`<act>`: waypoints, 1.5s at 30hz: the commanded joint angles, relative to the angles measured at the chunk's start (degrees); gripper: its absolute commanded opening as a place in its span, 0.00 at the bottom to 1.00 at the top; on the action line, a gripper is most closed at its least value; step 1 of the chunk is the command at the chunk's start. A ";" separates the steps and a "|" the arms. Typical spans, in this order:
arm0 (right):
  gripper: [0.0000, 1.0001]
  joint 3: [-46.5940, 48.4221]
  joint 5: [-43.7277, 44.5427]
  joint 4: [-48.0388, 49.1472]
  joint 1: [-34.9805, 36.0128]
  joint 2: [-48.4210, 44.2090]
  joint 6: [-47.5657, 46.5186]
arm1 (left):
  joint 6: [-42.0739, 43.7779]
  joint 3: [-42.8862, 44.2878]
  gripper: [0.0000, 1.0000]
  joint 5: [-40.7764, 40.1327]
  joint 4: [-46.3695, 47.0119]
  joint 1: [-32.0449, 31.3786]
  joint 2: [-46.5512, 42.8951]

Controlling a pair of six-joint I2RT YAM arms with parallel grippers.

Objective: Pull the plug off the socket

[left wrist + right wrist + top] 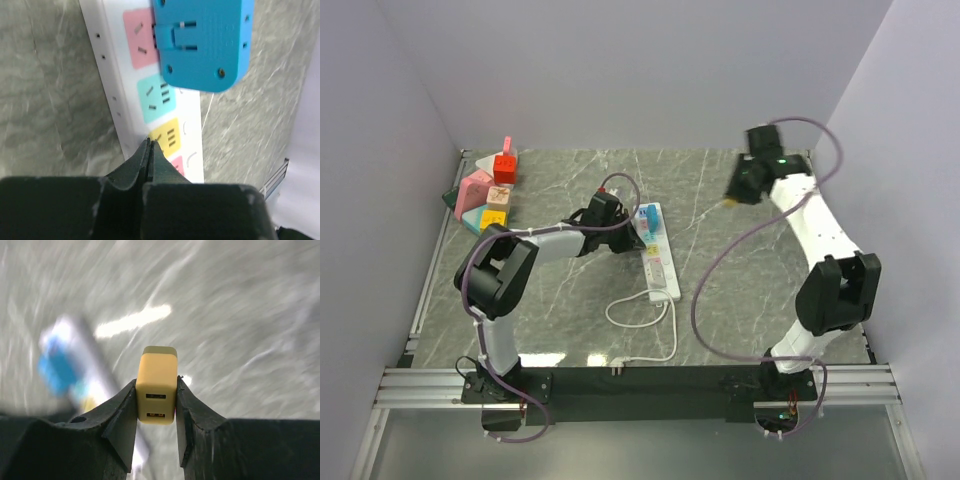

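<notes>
Pinching the yellow plug's slick sides, right end effector may drop it. Left end effector sits closed, empty, at the power strip.

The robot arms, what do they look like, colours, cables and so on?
Both the left arm and right arm have white links, black joints and a loose purple cable. Their fingers are black and tapered.

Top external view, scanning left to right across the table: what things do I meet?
Coloured toy blocks → white power strip → yellow charger, held up in the right arm's jaws.
</notes>
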 commanded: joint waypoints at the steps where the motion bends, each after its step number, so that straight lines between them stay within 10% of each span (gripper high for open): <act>1: 0.00 0.13 -2.62 9.69 -8.74 3.16 3.32 | 3.18 4.86 0.01 -0.31 -8.99 -0.62 -3.61; 9: 0.00 6.73 -14.76 21.82 -22.37 18.65 16.41 | 5.20 10.32 0.01 2.68 -11.02 -0.62 -7.48; 25: 0.01 17.61 -20.22 37.76 -25.19 40.01 31.97 | 3.80 8.91 0.01 5.23 -6.28 0.87 -2.74; 31: 0.56 24.66 -19.87 33.36 -25.19 42.92 30.85 | 3.27 9.44 0.04 6.37 -4.79 0.96 1.13; 45: 0.68 2.35 -16.97 20.45 -22.65 14.11 17.23 | 1.95 5.31 0.07 6.46 -0.48 0.87 -0.63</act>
